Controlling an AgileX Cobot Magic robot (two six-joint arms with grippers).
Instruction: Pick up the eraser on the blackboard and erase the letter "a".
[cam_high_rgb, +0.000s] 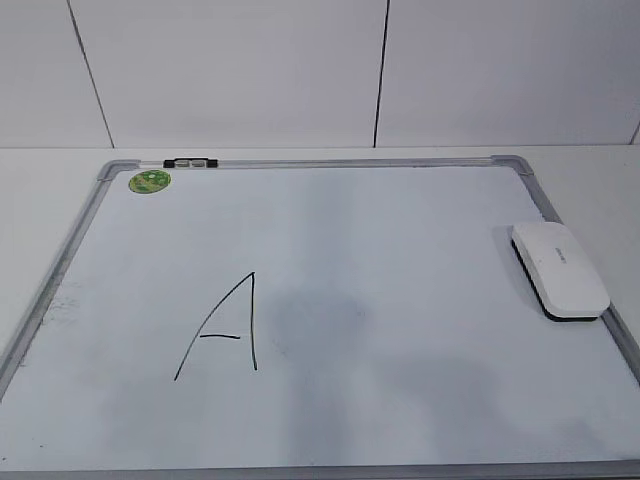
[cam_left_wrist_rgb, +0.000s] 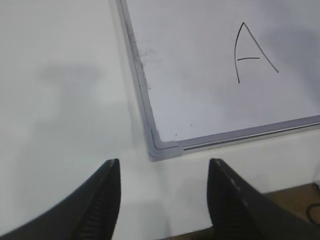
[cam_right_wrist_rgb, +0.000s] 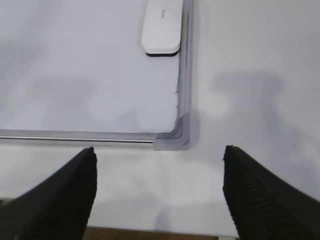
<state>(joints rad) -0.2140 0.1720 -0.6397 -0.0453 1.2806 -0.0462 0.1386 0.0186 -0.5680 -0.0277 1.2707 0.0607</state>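
The eraser is seen at the whiteboard's right edge. Both grippers are held wide apart, nothing grasped, below the near corners.

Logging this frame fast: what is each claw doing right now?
Left claw: open, empty, above the table near the board's corner.
Right claw: open, empty; the eraser lies untouched on the board.
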